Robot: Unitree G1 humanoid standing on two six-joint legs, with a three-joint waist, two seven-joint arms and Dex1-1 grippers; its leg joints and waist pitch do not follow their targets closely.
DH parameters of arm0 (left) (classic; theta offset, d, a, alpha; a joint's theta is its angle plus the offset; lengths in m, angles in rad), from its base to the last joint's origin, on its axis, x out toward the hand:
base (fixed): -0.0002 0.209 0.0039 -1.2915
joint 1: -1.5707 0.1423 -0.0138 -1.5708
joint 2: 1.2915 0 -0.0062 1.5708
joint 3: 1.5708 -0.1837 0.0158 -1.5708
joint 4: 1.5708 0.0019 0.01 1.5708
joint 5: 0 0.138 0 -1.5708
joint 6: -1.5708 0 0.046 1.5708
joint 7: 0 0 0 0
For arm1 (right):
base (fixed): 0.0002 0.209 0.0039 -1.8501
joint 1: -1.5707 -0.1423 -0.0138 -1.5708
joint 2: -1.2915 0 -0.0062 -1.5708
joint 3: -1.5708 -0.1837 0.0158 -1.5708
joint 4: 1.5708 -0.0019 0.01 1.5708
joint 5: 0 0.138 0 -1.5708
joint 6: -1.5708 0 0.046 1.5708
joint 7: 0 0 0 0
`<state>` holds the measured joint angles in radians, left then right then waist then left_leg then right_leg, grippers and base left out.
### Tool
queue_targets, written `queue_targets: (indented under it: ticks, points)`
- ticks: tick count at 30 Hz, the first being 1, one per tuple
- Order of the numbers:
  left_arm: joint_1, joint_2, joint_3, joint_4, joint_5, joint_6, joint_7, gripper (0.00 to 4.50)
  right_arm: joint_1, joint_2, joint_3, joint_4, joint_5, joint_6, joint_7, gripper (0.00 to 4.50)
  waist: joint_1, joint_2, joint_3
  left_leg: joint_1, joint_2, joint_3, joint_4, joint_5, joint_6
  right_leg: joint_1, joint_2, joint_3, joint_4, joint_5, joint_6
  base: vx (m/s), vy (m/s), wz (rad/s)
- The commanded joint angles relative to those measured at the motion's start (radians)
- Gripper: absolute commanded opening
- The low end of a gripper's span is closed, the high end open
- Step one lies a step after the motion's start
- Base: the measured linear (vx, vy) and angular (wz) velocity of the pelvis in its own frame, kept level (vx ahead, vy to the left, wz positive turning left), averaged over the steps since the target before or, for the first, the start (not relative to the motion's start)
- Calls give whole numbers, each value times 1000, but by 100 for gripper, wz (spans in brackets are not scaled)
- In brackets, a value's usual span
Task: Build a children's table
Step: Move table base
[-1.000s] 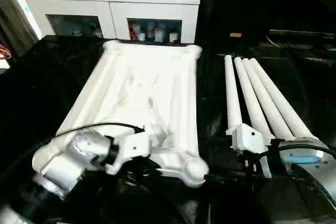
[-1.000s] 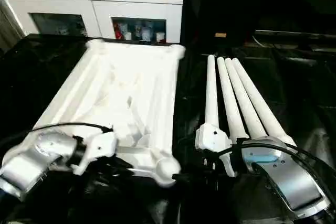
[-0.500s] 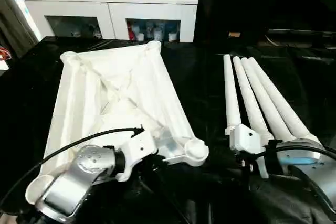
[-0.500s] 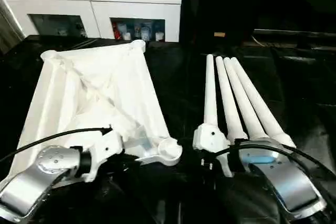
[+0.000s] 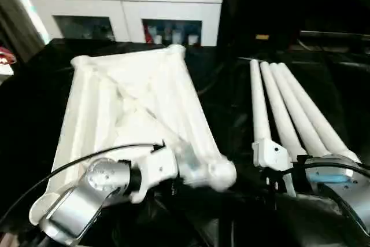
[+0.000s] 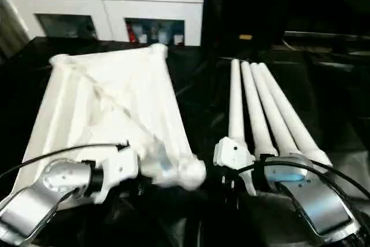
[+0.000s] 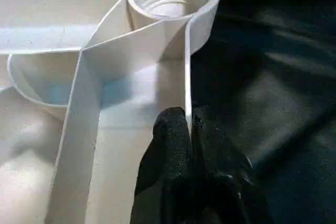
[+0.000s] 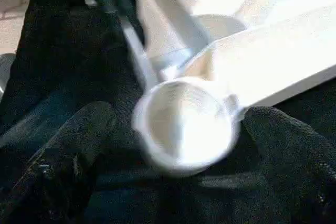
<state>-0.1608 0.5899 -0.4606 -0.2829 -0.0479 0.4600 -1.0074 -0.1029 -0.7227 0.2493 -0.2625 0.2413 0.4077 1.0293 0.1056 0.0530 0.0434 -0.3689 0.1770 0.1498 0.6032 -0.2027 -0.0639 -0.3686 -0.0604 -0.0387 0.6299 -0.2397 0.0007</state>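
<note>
The white table top (image 5: 130,111) lies underside up on the black surface (image 5: 231,114), its X-shaped ribs showing, filling the area from about nine o'clock to the centre of the head view, with its long axis running from the near edge toward eleven o'clock. The left gripper (image 7: 190,129) has its two black fingers (image 7: 170,135) pinched shut on the thin side wall of the table top, right beside the near round corner socket (image 5: 221,172), whose threaded inside shows in the left wrist view. That corner sits at about four o'clock from the top's middle and looks blurred. At three o'clock, well apart from the top, four long white legs (image 5: 289,111) lie side by side, touching one another, their far ends pointing to twelve o'clock. The right gripper (image 8: 173,145) sits at the near ends of the legs, its fingers (image 8: 79,140) spread wide and holding nothing; its wrist view looks across at the corner socket. Behind the surface, at twelve o'clock, stands a white cabinet (image 5: 124,4) with glass doors.
</note>
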Motion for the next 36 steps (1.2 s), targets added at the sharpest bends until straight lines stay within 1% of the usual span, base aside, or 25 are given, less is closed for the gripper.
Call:
queue_targets:
  ticks: [1, 2, 3, 4, 5, 6, 7, 8, 9, 10, 11, 13, 15, 16, 19, 21, 22, 23, 24, 25, 29, 31, 33, 35, 36]
  points:
    - [-20, 32, -44, -48, 31, -9, -31, 3, 14, -7, -14, -12, -4, -8, -8, 450, 3, 3, -52, 11, 50, -14, -70, -151, 60, 37, -72, 42, -70, 14, -254, 0, 0, 0]
    - [-27, 44, -54, -43, 55, -20, -31, 3, 16, -4, -13, -10, -7, -9, -10, 450, 8, 6, -50, 10, 49, -13, -71, -166, 56, 37, -73, 43, -74, -21, -244, 0, 0, 0]
    - [-35, 50, -60, -34, 81, -29, -22, 3, 17, 0, -13, -8, -8, -10, -13, 450, 9, 7, -49, 10, 49, -14, -71, -173, 54, 36, -73, 43, -75, -35, -240, 0, 0, 0]
    - [-50, 53, -62, -18, 113, -24, -5, 3, 14, 9, -9, -3, -11, -11, -21, 450, 13, 16, -50, 11, 47, -15, -72, -183, 46, 36, -74, 43, -75, -62, -236, 0, 0, 0]
    - [-62, 61, -65, -7, 142, -15, 4, 3, 13, 17, -4, 1, -14, -13, -27, 450, 14, 20, -48, 12, 48, -15, -74, -198, 38, 35, -74, 44, -79, -96, -229, 0, 0, 0]
    - [-63, 63, -66, -6, 146, -14, 4, 3, 13, 18, -4, 1, -14, -13, -28, 450, 13, 16, -47, 14, 47, -14, -74, -209, 36, 33, -73, 44, -83, -118, -225, 0, 0, 0]
    - [-73, 74, -62, 4, 164, -6, 9, 3, 12, 26, 0, 3, -16, -14, -33, 450, 14, 22, -47, 13, 46, -15, -74, -214, 31, 34, -75, 44, -81, -131, -224, 0, 0, 0]
    - [-78, 79, -58, 10, 169, -3, 12, 3, 12, 30, 1, 5, -17, -15, -36, 450, 12, 18, -48, 8, 44, -16, -76, -211, 28, 37, -75, 44, -84, -164, -210, 0, 0, 0]
    - [-87, 91, -58, 16, 185, -4, 20, 3, 12, 33, 4, 6, -17, -16, -39, 450, 14, 26, -48, 9, 43, -17, -75, -209, 27, 35, -76, 44, -83, -171, -207, 0, 0, 0]
    - [-101, 114, -56, 24, 212, -2, 31, 3, 12, 40, 6, 11, -19, -21, -46, 450, 12, 31, -49, 7, 43, -18, -75, -207, 25, 35, -75, 44, -83, -177, -203, 0, 0, 0]
    - [-105, 121, -56, 24, 217, 0, 35, 3, 13, 41, 7, 13, -20, -23, -47, 450, 11, 30, -49, 7, 43, -18, -76, -209, 24, 35, -74, 43, -85, -179, -199, 0, 0, 0]
    - [-117, 139, -52, 27, 233, 5, 50, 3, 16, 46, 9, 16, -23, -28, -52, 450, 9, 32, -50, 4, 41, -20, -76, -205, 21, 35, -73, 42, -83, -171, -197, 0, 0, 0]
    - [-125, 155, -49, 30, 255, 15, 57, 3, 19, 50, 9, 16, -23, -28, -56, 450, 7, 32, -53, 5, 42, -20, -75, -193, 21, 35, -73, 42, -82, -155, -199, 0, 0, 0]
    - [-130, 164, -50, 33, 271, 15, 60, 3, 20, 51, 9, 16, -23, -28, -58, 450, 6, 36, -56, 3, 41, -21, -73, -172, 24, 36, -72, 41, -78, -115, -204, 0, 0, 0]
    - [-145, 190, -36, 30, 321, 43, 70, 3, 27, 60, 12, 19, -29, -34, -60, 450, 5, 37, -59, 2, 41, -21, -70, -147, 31, 37, -71, 39, -71, -35, -220, 0, 0, 0]
    - [-146, 196, -31, 24, 330, 63, 73, 3, 28, 62, 13, 21, -31, -35, -61, 450, 4, 38, -59, 2, 41, -22, -70, -144, 33, 38, -71, 37, -69, -14, -229, 0, 0, 0]
    - [-144, 201, -28, 15, 330, 83, 75, 3, 27, 65, 17, 26, -33, -39, -62, 450, 3, 38, -57, 2, 41, -22, -71, -157, 33, 38, -72, 37, -71, -24, -232, 0, 0, 0]
    - [-144, 201, -28, 15, 330, 83, 75, 3, 27, 65, 17, 26, -33, -39, -62, 450, 3, 34, -58, 2, 42, -21, -71, -160, 33, 39, -72, 37, -71, -25, -233, 0, 0, 0]
    - [-138, 199, -24, 6, 323, 94, 78, 3, 25, 67, 20, 31, -35, -42, -63, 450, 3, 33, -57, 3, 41, -21, -72, -163, 35, 38, -72, 37, -72, -36, -235, 0, 0, 0]
    - [-132, 192, -19, -1, 312, 105, 82, 3, 23, 69, 22, 35, -36, -45, -63, 450, 2, 33, -54, 4, 41, -19, -73, -183, 33, 37, -74, 38, -76, -74, -235, 0, 0, 0]
    - [-112, 154, -17, -19, 277, 137, 87, 3, 18, 68, 25, 41, -41, -50, -62, 450, 0, 34, -53, 4, 42, -19, -74, -189, 30, 36, -74, 40, -78, -104, -232, 0, 0, 0]
    - [-101, 105, -17, -43, 244, 176, 89, 3, 17, 65, 21, 41, -43, -50, -62, 450, 0, 33, -53, 5, 43, -18, -74, -182, 32, 35, -74, 40, -79, -102, -232, 0, 0, 0]
    - [-104, 68, -33, -65, 236, 198, 91, 3, 17, 59, 14, 40, -43, -49, -62, 450, 2, 32, -55, 4, 43, -18, -72, -164, 37, 37, -74, 41, -77, -81, -233, 0, 0, 0]
    - [-105, 61, -38, -69, 238, 202, 92, 3, 18, 57, 13, 40, -44, -48, -62, 450, 4, 32, -58, 1, 43, -20, -70, -140, 46, 39, -74, 40, -74, -44, -234, 0, 0, 0]
    - [-119, 54, -62, -68, 279, 240, 111, 3, 20, 48, 8, 38, -43, -48, -60, 450, 2, 33, -59, 0, 43, -20, -69, -123, 51, 40, -73, 39, -71, -10, -235, 0, 0, 0]
